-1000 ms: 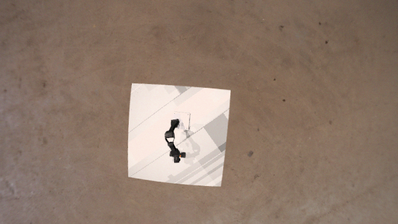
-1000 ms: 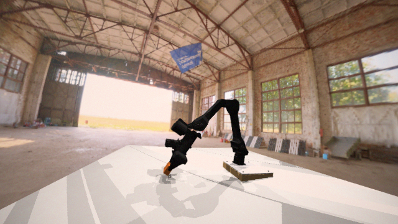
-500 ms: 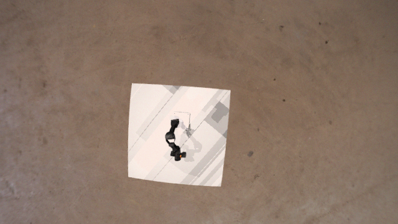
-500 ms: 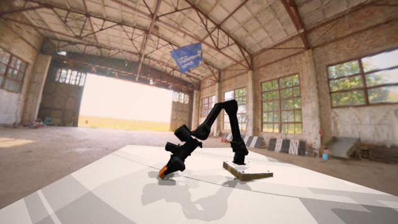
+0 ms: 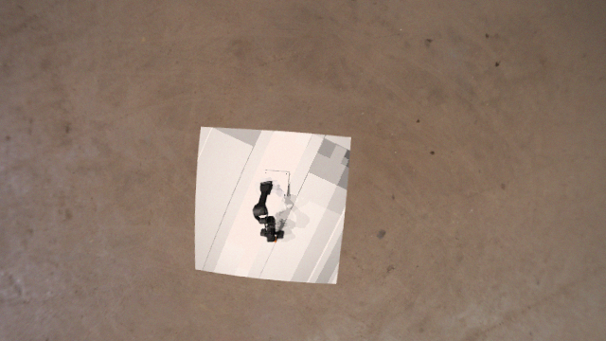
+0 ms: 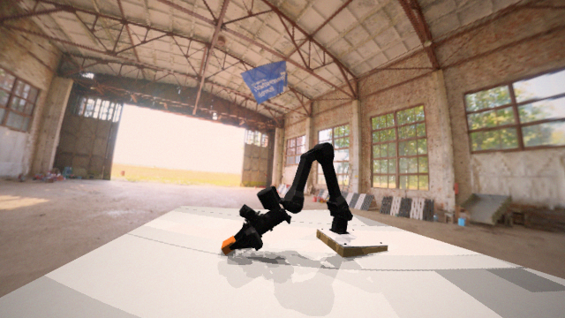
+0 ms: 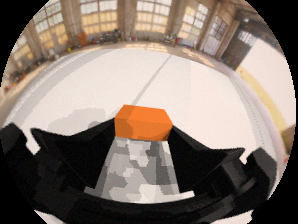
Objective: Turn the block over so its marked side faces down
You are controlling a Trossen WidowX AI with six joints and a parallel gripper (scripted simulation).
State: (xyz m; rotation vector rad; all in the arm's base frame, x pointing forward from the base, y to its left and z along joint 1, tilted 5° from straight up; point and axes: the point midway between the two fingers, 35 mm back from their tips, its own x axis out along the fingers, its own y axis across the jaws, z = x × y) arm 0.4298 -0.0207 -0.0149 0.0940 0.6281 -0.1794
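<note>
An orange block [image 5: 276, 241] [image 6: 228, 245] [image 7: 143, 123] is held at the tips of my gripper [image 6: 232, 244] [image 7: 143, 123], which is shut on it from both sides. In the exterior view the gripper slants down to the left and the block is tilted, its lowest edge at or just above the white table [image 6: 132, 265] [image 5: 222, 189]. I cannot tell whether it touches. In the wrist view two orange faces show, the lower one a little darker. No mark can be made out on the faces in view.
The arm's base plate [image 6: 344, 251] stands on the table to the right of the block in the exterior view. The arm [image 6: 324, 152] arches between base and gripper. Grey shadows lie across the table. The table's edges drop to a brown floor [image 5: 426, 213].
</note>
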